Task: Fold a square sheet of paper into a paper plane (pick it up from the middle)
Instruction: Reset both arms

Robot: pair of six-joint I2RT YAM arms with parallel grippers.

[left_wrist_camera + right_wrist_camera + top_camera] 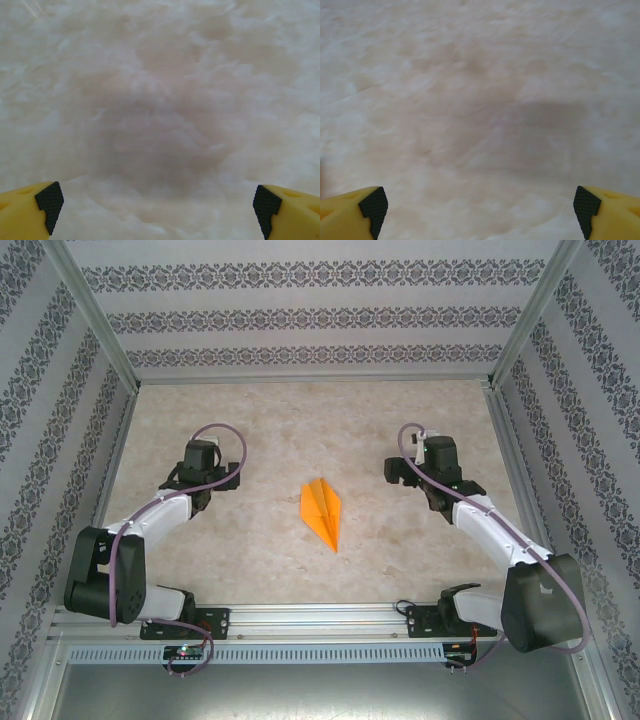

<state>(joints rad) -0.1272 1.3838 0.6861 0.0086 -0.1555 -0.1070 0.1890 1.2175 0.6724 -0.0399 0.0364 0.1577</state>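
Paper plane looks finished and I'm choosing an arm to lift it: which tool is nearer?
Right, narrowly. The right tool sits just right of the paper plane; the left tool sits slightly farther off on its left.

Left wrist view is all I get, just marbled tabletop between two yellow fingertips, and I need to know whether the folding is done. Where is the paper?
Observer: In the top view a folded orange paper plane lies on the table, between the two arms, with its sharp tip pointing toward the bases.
Operator: Is anything touching it?
Observer: No. The left gripper is off to its left and the right gripper is off to its right, both well apart from it.
Operator: Is the right one holding anything?
Observer: No, its wrist view shows the jaws spread wide over bare tabletop with nothing between them.
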